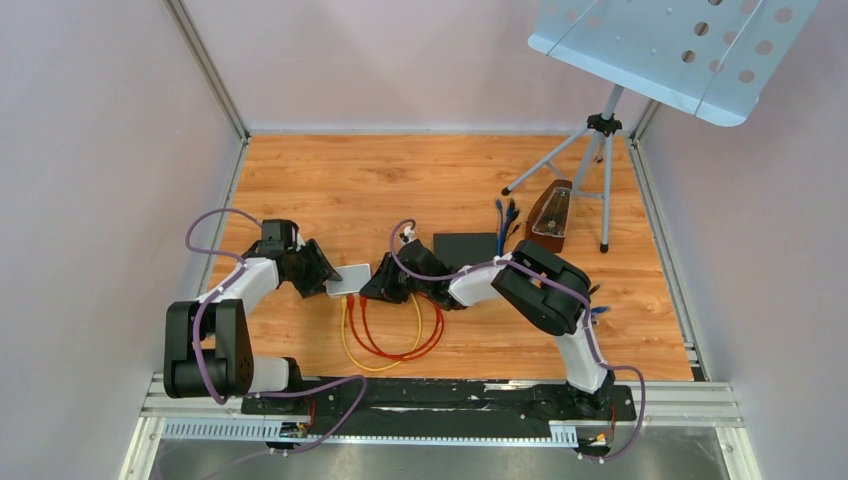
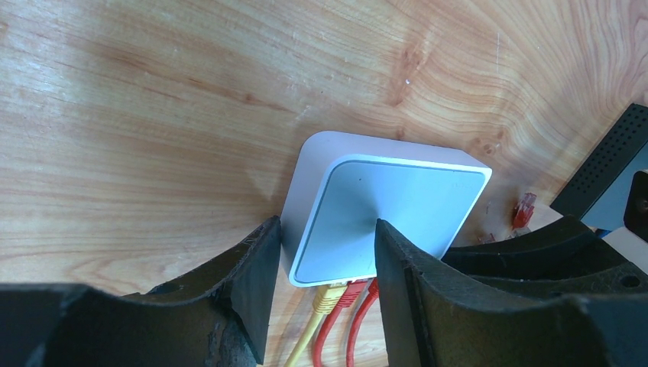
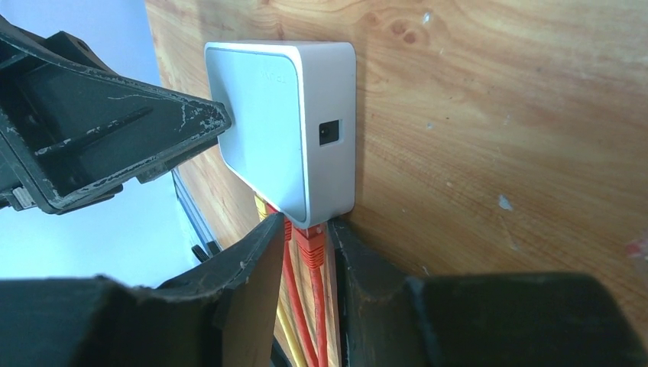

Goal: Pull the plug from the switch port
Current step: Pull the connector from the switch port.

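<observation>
The switch (image 1: 347,278) lies on the counter (image 1: 400,180) between our two arms. Its ports face the near edge, and a yellow plug (image 2: 328,298) and red ones sit side by side in them. Our left pincer (image 2: 325,233) grips the switch at its port end, with one finger against the side edge and the other pressed on the top face. Our right pincer (image 3: 307,229) is closed around the plug (image 3: 309,243), the red one at the end of the row, right where it enters its port. The plug looks fully seated.

We judge the pull itself to be the step in hand. To do it well, we draw the right pincer straight back along the line of the port, not up or sideways, while the left one holds the switch firm against the counter. The left grip sits near a corner, so the switch may pivot, and a slow, even pull suits better than a jerk.

We cannot tell whether a finger bears on the plug's latch. If it does not, the plug will likely resist, and we should not force it. The fingers should stay on the plug body, not slide onto its cable. They should also keep clear of the neighbouring red plug just beside it.
</observation>
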`<action>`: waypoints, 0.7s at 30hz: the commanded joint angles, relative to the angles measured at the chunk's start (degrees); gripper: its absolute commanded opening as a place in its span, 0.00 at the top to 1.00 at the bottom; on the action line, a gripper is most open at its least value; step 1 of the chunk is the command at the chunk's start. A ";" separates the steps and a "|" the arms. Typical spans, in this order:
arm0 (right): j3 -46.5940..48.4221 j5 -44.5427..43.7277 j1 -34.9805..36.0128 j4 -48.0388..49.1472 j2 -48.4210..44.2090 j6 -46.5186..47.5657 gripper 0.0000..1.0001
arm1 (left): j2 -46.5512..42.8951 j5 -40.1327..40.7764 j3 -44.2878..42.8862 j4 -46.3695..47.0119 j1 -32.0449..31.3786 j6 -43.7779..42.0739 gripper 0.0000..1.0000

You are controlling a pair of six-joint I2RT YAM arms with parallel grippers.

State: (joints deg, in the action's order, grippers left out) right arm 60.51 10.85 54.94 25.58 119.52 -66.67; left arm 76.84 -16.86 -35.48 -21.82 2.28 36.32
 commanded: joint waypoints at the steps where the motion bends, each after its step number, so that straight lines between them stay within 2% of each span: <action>1: 0.80 -0.27 -0.26 -1.65 0.81 3.24 0.69 | -0.58 -0.96 0.07 0.24 -0.28 0.59 0.44; 21: 4.58 0.63 -0.24 -6.98 2.39 4.59 0.72 | -1.15 -0.71 0.14 -0.04 -0.25 0.28 0.45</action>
State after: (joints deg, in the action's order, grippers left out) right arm 63.90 13.15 54.83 21.63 120.44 -63.51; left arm 76.84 -16.34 -35.51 -21.87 2.28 36.25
